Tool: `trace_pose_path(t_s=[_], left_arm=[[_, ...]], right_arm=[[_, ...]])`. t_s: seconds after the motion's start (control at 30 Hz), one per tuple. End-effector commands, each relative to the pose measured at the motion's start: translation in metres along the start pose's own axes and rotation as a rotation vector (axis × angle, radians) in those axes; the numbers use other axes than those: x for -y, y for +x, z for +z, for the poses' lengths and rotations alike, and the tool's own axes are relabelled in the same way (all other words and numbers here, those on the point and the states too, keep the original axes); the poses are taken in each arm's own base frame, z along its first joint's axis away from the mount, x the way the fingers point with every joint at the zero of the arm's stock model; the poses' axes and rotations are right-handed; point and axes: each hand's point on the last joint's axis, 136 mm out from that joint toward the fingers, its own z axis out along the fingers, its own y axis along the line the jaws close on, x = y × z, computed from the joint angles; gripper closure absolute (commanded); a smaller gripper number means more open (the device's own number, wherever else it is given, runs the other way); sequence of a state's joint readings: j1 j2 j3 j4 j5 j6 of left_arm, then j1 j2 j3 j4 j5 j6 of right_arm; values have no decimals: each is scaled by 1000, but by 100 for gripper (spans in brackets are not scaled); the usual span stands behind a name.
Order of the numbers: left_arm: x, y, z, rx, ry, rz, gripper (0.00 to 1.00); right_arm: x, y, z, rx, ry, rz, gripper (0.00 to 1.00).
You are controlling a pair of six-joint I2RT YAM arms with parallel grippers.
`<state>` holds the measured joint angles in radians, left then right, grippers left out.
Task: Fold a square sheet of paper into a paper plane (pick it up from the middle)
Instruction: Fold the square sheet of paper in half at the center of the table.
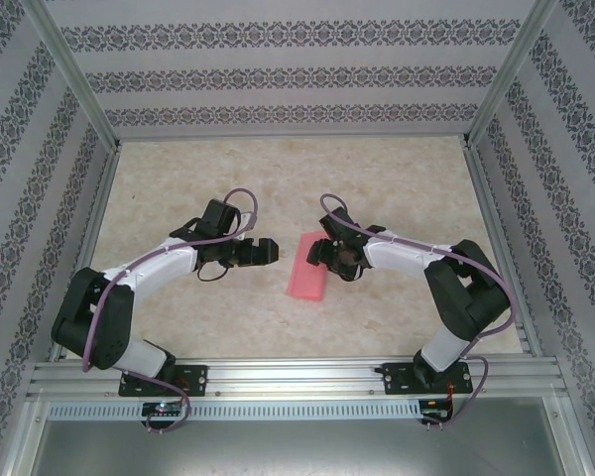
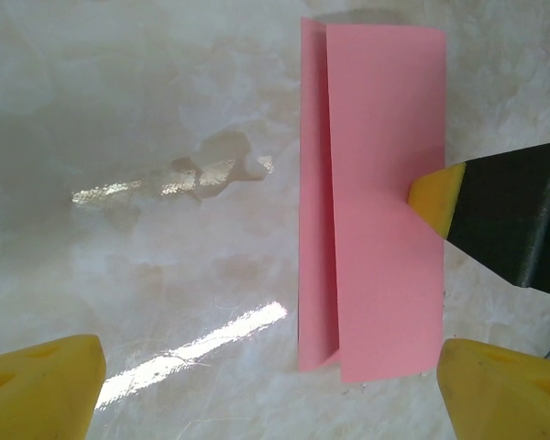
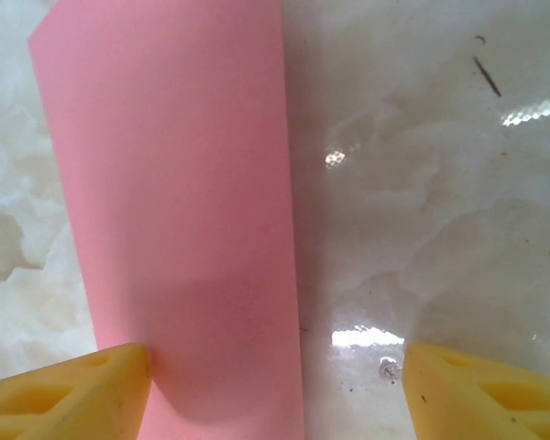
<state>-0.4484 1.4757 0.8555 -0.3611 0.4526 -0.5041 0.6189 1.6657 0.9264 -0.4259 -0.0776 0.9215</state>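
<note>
On glossy marbled tabletop (image 1: 178, 178) (patterned walls (image 1: 278, 79) around) lies folded paper (image 1: 307, 279); left claw (image 1: 269, 251) and right claw (image 1: 323, 254) gape, empty.

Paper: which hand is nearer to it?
Right. The right hand is at the paper's right edge, one fingertip over that edge; the left hand hangs apart, off its left side.

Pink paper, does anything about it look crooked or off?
Yes. The pink paper is folded unevenly: a strip of the lower layer shows along one long edge, and the short ends are offset.
</note>
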Motion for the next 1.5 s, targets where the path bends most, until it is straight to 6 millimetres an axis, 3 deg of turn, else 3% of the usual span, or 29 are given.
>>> trace_pose_path(t_s=[0.0,0.27,0.7,1.47], left_arm=[[14,-9,1,17,35,52,6],[13,-7,4,7,36,52,6],[11,-6,7,-1,35,48,6],[14,-8,8,-8,45,45,6]], right_arm=[[7,-8,6,39,20,56,24],[-4,-2,17,2,4,16,19],[-2,6,24,-43,32,-38,14],[30,18,38,-110,193,-43,13]])
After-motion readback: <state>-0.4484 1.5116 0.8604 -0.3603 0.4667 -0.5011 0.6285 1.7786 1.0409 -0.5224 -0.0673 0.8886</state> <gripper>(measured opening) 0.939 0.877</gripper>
